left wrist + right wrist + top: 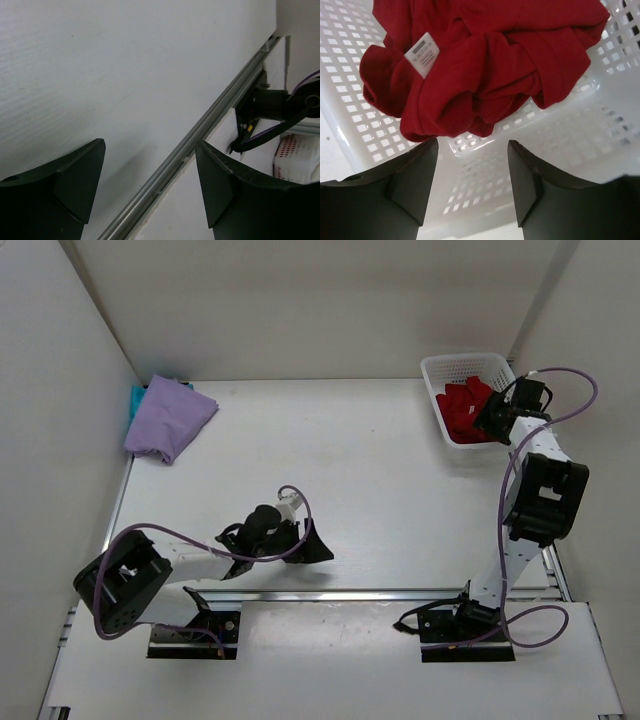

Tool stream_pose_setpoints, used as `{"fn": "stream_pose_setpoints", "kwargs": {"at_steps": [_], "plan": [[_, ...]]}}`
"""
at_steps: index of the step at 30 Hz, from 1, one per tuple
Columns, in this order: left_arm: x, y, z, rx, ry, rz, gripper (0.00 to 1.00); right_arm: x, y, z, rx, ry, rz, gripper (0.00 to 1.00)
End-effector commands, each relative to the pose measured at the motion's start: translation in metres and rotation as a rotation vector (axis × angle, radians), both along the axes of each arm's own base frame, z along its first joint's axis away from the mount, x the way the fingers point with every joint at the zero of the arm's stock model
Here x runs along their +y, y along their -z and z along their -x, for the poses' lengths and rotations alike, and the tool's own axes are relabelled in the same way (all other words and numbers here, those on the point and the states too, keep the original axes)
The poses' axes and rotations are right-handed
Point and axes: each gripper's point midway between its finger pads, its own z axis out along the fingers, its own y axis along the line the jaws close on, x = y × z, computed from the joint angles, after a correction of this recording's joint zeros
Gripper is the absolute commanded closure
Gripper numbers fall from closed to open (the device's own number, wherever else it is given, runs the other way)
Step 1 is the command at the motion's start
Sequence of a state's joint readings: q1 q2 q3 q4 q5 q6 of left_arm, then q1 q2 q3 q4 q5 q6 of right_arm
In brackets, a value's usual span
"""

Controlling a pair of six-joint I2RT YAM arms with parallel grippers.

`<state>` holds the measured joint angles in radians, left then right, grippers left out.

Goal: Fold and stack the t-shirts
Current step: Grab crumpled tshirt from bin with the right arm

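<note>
just beyond right end effector (472,152), red shirt (485,65)

Deep red t-shirt (490,75) with white label (422,54), white mesh basket (570,145), lavender t-shirt (172,420), teal t-shirt (135,400), white table (350,460)

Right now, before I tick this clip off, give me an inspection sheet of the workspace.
Surface: white table, bare in the middle; metal rail along its near edge.
Job's things: lavender t-shirt lies on the teal t-shirt at the far left corner; red t-shirt is crumpled in the white mesh basket.
Clutter: nothing seen.
Grippers: left gripper open, empty, low over the near table edge; right gripper open, empty, above the red t-shirt.
Cables: purple cables loop off both arms, clear of the cloth.
Surroundings: plain white walls on three sides.
</note>
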<state>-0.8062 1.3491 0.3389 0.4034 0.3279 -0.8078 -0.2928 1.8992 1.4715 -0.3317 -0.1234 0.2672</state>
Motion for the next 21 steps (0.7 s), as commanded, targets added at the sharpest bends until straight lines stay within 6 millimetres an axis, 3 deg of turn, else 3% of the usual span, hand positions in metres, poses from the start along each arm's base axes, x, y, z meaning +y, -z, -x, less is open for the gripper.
{"fn": "stream_pose_setpoints", "kwargs": {"at_steps": [1, 3, 8, 10, 13, 14, 15, 16, 17, 19, 21], "plan": [[-0.007, -0.038, -0.01, -0.097, 0.015, 0.129, 0.18, 0.004, -0.032, -0.027, -0.124, -0.054, -0.083, 0.44], [0.0, -0.039, -0.016, -0.09, -0.002, 0.134, 0.22, 0.004, -0.017, -0.033, -0.085, -0.046, -0.094, 0.46], [0.009, -0.04, -0.023, -0.114, -0.031, 0.126, 0.26, 0.016, -0.023, -0.056, -0.149, -0.077, -0.167, 0.44], [0.012, -0.038, -0.023, -0.107, -0.035, 0.124, 0.27, 0.014, -0.025, -0.064, -0.148, -0.074, -0.195, 0.48], [0.016, -0.035, -0.02, -0.08, -0.045, 0.13, 0.29, 0.019, -0.013, -0.067, -0.097, -0.081, -0.221, 0.71], [0.018, -0.034, -0.018, -0.078, -0.048, 0.133, 0.3, 0.016, -0.015, -0.066, -0.096, -0.072, -0.212, 0.91], [0.02, -0.035, -0.021, -0.083, -0.059, 0.135, 0.3, 0.019, -0.016, -0.063, -0.099, -0.068, -0.216, 1.0], [0.02, -0.034, -0.019, -0.078, -0.057, 0.131, 0.3, 0.022, -0.031, -0.062, -0.149, -0.073, -0.199, 1.0], [0.02, -0.037, -0.021, -0.082, -0.06, 0.14, 0.31, 0.026, -0.069, -0.064, -0.254, -0.098, -0.174, 1.0], [0.022, -0.035, -0.022, -0.084, -0.068, 0.137, 0.3, 0.04, -0.118, -0.061, -0.362, -0.143, -0.162, 1.0], [0.022, -0.038, -0.026, -0.068, -0.079, 0.149, 0.32, 0.063, -0.198, -0.051, -0.519, -0.232, -0.139, 1.0]]}}
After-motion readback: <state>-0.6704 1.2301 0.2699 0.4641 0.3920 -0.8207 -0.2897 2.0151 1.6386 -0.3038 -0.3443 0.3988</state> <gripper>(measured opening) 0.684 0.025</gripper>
